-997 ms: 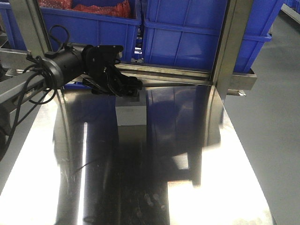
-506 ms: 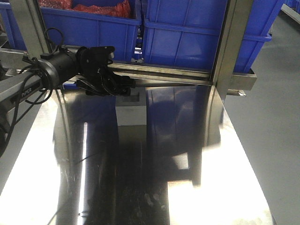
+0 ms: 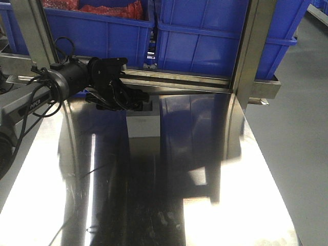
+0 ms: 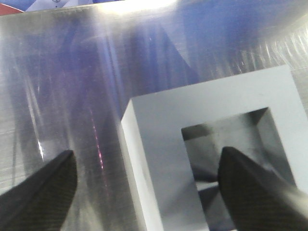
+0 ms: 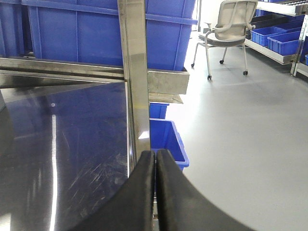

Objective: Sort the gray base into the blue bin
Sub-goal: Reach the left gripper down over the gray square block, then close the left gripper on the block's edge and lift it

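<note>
The gray base (image 3: pixel 143 124) stands on the steel table, its square window facing up. In the left wrist view the gray base (image 4: pixel 168 144) fills the lower right. My left gripper (image 3: pixel 140 97) hangs at the block's left top edge, open. It straddles the block's left wall: the left finger (image 4: pixel 41 192) is over bare table and the right finger (image 4: pixel 255 192) is over the window. Nothing is clamped. Blue bins (image 3: pixel 205 41) sit on the shelf behind the table. My right gripper (image 5: pixel 155 166) is shut on nothing at the table's right edge.
A steel upright post (image 3: pixel 251 51) stands at the table's back right, another post (image 3: pixel 31 31) at back left. One shelf bin (image 3: pixel 97 28) holds red items. A small blue bin (image 5: pixel 166 137) sits on the floor by the table, and an office chair (image 5: pixel 231 24) stands farther off.
My left arm has swung slightly left and its wrist has turned, the fingertips coming down a little at the block's left edge. The gray base has not moved.
</note>
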Controlling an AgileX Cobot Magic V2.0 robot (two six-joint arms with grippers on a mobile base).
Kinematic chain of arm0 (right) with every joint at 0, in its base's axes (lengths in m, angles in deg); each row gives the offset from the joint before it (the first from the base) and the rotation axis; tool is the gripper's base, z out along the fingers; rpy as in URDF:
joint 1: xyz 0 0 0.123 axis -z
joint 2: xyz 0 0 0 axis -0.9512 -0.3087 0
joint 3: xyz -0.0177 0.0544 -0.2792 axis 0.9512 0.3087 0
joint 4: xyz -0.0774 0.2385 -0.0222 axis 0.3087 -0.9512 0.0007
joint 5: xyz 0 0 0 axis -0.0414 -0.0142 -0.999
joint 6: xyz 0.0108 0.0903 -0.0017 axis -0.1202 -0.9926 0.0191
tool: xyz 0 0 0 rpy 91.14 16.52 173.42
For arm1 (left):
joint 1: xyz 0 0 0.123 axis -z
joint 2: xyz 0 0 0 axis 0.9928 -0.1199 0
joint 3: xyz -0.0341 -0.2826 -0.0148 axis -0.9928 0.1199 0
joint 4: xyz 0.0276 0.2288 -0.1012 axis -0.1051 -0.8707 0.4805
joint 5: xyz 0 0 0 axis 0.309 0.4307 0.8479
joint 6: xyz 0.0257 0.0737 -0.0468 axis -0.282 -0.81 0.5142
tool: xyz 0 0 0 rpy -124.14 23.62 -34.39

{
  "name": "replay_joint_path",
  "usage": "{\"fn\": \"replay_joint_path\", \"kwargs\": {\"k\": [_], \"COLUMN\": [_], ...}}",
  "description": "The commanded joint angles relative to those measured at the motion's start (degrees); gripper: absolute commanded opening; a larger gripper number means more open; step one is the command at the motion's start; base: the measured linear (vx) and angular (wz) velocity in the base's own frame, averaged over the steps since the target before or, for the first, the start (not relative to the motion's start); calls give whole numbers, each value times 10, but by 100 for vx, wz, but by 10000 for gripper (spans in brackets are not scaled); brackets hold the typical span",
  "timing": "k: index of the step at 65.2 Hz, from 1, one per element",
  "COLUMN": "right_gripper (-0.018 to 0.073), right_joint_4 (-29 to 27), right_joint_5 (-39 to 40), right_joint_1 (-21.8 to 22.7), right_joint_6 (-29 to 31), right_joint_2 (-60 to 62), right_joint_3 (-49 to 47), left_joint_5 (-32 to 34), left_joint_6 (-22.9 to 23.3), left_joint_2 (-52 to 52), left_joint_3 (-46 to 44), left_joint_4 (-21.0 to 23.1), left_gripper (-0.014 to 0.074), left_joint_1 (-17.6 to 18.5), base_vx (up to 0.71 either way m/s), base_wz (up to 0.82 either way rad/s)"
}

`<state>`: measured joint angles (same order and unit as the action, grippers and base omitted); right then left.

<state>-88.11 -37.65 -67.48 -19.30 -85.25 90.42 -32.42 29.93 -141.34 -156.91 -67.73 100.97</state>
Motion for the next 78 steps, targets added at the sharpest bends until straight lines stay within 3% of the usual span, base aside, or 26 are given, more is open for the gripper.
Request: {"fn": "replay_joint_path", "kwargs": {"k": [1, 33, 61, 78], "right_gripper": [-5, -5, -5, -5], "right_joint_4": [3, 3, 3, 3], "right_joint_5": [43, 43, 43, 43], "right_joint_1": [1, 1, 1, 1], "right_joint_6": [5, 5, 5, 5], "right_joint_2": [-2, -2, -2, -2], "right_joint_3": [1, 1, 1, 1], "left_joint_5": [22, 8, -8, 37], "left_joint_6": [5, 1, -16, -35], "left_joint_2": [40, 35, 35, 61], "left_joint_3": [-19, -18, -18, -18], "left_joint_4": [6, 6, 6, 6], "left_gripper": [528, 394, -3, -8], "left_joint_1": [2, 2, 2, 5], "base_vx": [0, 0, 0, 0], "base_wz": [0, 0, 0, 0]}}
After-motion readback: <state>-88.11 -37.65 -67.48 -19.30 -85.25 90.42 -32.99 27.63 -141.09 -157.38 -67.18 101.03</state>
